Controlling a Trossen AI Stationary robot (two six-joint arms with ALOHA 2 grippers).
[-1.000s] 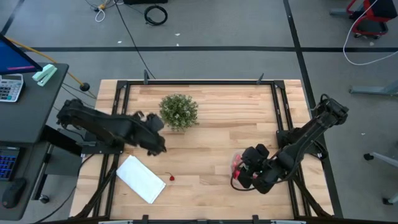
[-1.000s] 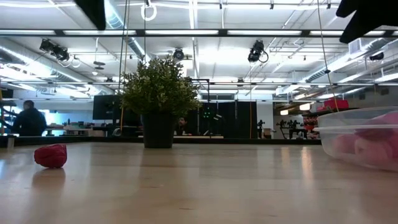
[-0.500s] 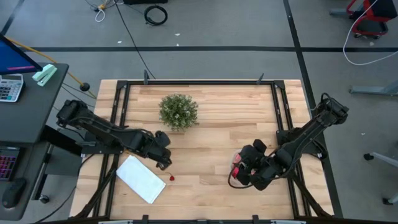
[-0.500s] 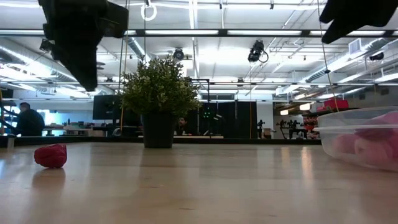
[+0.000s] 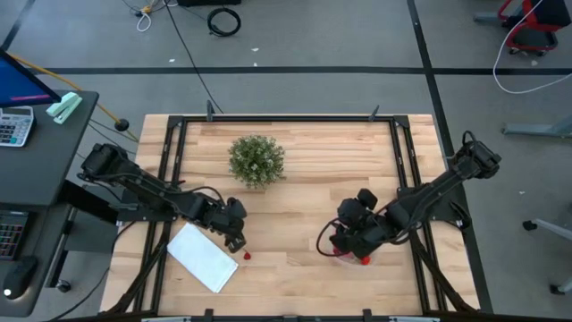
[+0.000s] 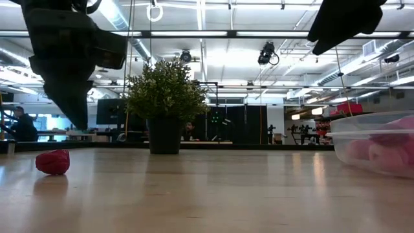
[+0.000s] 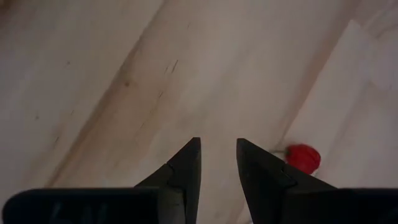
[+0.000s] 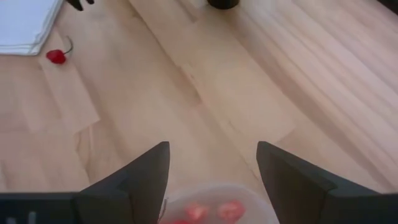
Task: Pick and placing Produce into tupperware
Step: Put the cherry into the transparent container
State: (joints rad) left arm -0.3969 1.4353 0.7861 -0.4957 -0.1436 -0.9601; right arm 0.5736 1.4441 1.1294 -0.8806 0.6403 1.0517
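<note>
Because the left tool (image 5: 237,240) hangs with its fingers only narrowly spread, just beside the last red produce (image 5: 246,255) and not over it, a straight descent could knock the piece away from the white sheet (image 5: 202,257). The right tool (image 8: 211,168), spread wide and empty, hovers over the tupperware (image 5: 350,248) at the table's right.
</note>
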